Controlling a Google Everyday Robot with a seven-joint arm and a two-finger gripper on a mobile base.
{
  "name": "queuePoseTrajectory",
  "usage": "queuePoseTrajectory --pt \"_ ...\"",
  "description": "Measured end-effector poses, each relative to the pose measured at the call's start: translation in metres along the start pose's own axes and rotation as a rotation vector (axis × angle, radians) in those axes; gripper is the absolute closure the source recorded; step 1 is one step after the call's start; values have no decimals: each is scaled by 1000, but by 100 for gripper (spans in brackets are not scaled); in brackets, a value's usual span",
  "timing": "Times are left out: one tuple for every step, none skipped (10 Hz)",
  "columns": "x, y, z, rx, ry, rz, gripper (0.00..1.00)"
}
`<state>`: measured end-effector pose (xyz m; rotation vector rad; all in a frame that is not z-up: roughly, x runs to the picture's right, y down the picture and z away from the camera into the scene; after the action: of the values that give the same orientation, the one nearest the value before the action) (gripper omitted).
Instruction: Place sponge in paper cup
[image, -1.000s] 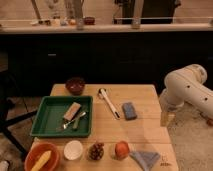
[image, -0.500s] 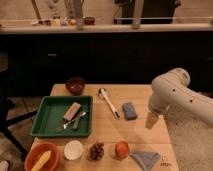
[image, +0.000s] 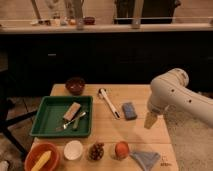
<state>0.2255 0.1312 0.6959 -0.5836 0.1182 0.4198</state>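
Observation:
A blue-grey sponge (image: 129, 110) lies flat on the wooden table (image: 135, 135), right of centre. A white paper cup (image: 73, 149) stands upright near the front edge, left of centre. My gripper (image: 150, 120) hangs from the white arm (image: 172, 95) over the table's right side. It is just right of the sponge and slightly nearer the front, apart from it. The cup is far to its left.
A green tray (image: 42, 127) at left holds a tan block (image: 72, 111) and utensils. A dark bowl (image: 75, 85) and a white brush (image: 108, 101) lie behind. Along the front are an orange bowl (image: 31, 159) with a banana, a brown cluster (image: 96, 151), an orange fruit (image: 121, 149) and a blue cloth (image: 146, 159).
The arm has swung left from beyond the table's right edge, bringing the gripper over the table close to the sponge. The objects have not moved.

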Motion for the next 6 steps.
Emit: queuePoseTrajectory --pt "0 0 0 0 0 1 20" --pt "0 0 0 -1 0 4 20" --pt "-1 1 4 -8 -3 32 20" --pt "-9 4 8 -19 -10 67 20" --pt "-24 10 14 -30 -16 102 20" --pt "-33 14 18 -40 -22 126 20"
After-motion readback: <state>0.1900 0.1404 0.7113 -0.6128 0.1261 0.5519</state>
